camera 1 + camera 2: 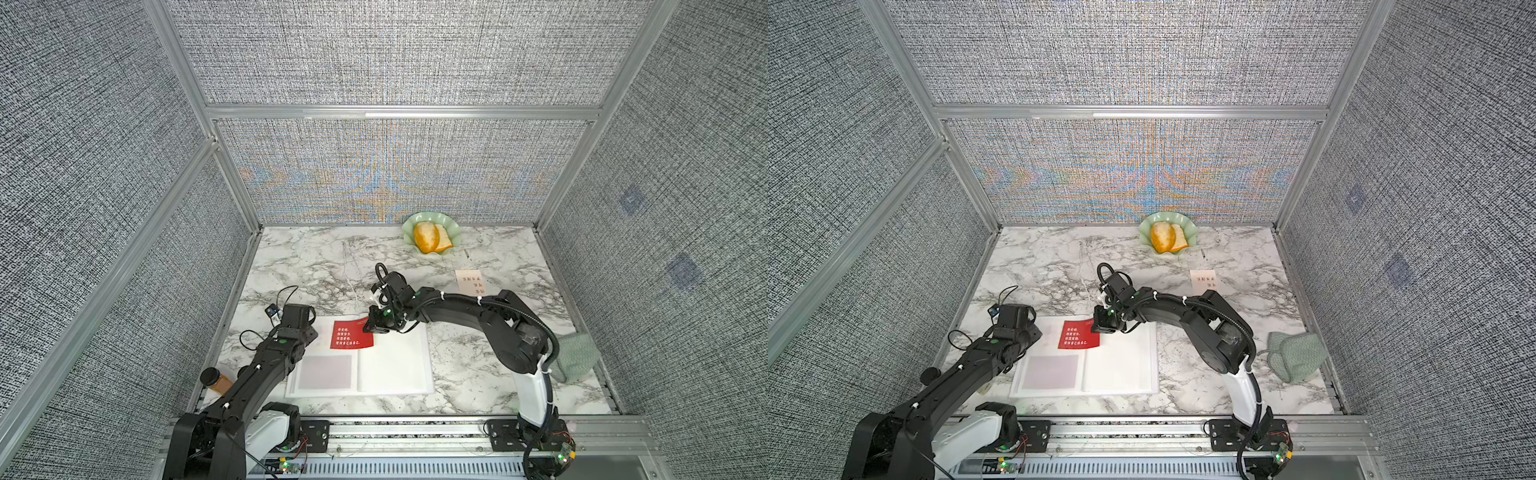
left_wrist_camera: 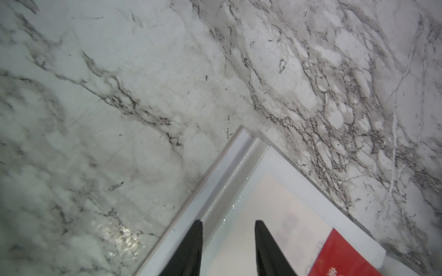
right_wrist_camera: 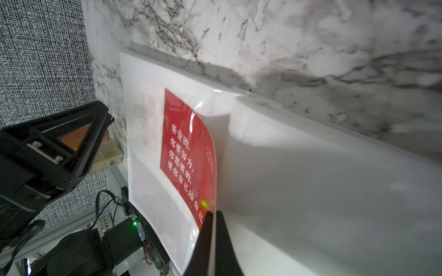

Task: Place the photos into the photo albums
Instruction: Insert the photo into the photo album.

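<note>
The photo album (image 1: 395, 365) is lying open by the tabletop's (image 1: 316, 266) near edge. The right gripper (image 3: 213, 215) is pinching the red photo (image 3: 186, 148) by its edge over the left page; the left gripper (image 2: 228, 224) is standing, jaws apart, over the far-left corner.

At the black right tool (image 3: 213, 216): red photo (image 1: 351, 335), white characters. Under the tool: album (image 1: 395, 365), pages white. Surface (image 1: 316, 266): white marble pattern, grey-black veins. Beyond the tool: cream photo (image 1: 469, 282), red-brown characters; pale green bowl (image 1: 451, 226).
</note>
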`<state>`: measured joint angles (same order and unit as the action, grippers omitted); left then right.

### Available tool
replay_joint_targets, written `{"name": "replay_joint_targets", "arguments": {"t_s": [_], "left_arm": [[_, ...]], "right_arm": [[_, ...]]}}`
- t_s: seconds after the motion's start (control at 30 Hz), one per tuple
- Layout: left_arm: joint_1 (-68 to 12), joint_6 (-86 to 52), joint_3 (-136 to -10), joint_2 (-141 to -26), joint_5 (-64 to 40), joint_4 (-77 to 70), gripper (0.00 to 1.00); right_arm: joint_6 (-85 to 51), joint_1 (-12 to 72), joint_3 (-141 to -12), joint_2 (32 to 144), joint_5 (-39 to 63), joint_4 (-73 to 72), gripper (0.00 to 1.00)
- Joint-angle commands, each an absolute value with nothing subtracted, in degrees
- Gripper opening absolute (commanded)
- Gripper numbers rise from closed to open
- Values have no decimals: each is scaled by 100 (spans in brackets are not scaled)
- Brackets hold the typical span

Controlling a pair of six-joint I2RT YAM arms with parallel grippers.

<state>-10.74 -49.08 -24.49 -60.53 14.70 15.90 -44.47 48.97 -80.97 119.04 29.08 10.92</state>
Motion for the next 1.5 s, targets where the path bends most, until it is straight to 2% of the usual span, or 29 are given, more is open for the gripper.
{"name": "replay_joint_targets", "arguments": {"t_s": [0.0,0.07,0.2,0.33,0.57,1.1,1.47], "left_arm": [[-1038,-4808,-2401,-6071,1617,1436,39],[-1011,-4808,-2359,-6123,1618,1393,39],[-956,-4782,-2303,-6255,1573,1283,39],[-906,-4764,-2253,-6323,1573,1185,39],[-831,-4781,-2184,-6454,1578,1021,39],[-757,-4851,-2102,-6698,1020,808,40],[-756,-4812,-2161,-7094,554,660,40]], "right_arm": [[-4333,4964,-8379,12062,3103,1194,0],[-4295,4991,-8545,12161,3095,1344,0],[-4083,4976,-8574,12056,2763,1828,18],[-3909,4940,-8327,11724,2437,2127,25],[-3941,4922,-7998,11447,2250,2163,26],[-3955,5064,-8642,11893,2352,2379,25],[-3876,4983,-8139,11425,1986,2518,32]]}}
